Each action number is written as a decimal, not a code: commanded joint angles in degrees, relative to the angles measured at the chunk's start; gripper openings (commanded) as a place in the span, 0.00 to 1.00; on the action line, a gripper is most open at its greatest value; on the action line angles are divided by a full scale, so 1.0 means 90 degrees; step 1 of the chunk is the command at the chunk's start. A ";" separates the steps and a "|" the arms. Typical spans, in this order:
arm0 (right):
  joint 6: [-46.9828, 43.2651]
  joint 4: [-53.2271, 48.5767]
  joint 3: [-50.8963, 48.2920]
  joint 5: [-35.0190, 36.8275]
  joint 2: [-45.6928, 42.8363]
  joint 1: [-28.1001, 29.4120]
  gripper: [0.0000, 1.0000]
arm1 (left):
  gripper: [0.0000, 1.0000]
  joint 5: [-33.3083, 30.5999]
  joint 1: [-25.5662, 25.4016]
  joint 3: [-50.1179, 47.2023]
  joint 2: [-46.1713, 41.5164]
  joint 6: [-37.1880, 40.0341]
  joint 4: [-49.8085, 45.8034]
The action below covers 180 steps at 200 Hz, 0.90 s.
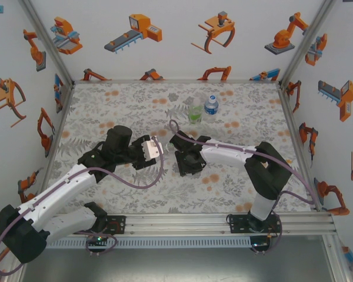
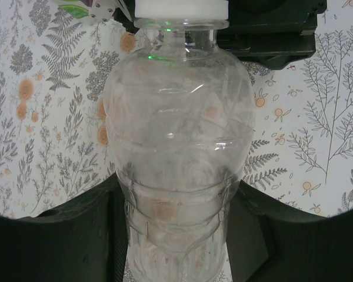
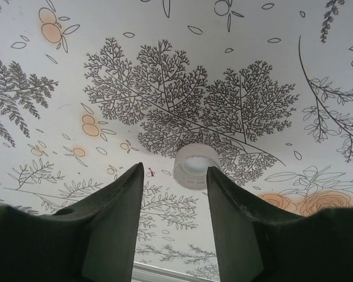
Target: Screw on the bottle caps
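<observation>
Top external view: we see a fern-printed mat [image 1: 135, 106], robot-patterned white walls [image 1: 176, 59], left gripper [image 1: 153, 149] clamped on a colourless plastic bottle [image 2: 179, 135], right gripper [image 3: 175, 170] with jaws apart, blue label [image 1: 210, 108] unreadable.

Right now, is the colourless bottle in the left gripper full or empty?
Empty, it seems: the floral mat shows through the colourless bottle, and no liquid line is visible.

The bottle [image 2: 179, 147] is clear glossy plastic (its cap [image 2: 180, 9] matt white).

Colourless clear bottle [image 2: 176, 135], white cap [image 2: 180, 9] — the mat [image 3: 165, 35] is white with grey ferns and orange blossoms.
</observation>
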 commanded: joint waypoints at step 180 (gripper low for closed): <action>-0.0070 -0.0430 0.0196 0.0287 -0.0011 0.0061 0.50 | 0.00 0.0144 0.0025 0.0007 -0.0046 0.0052 0.0012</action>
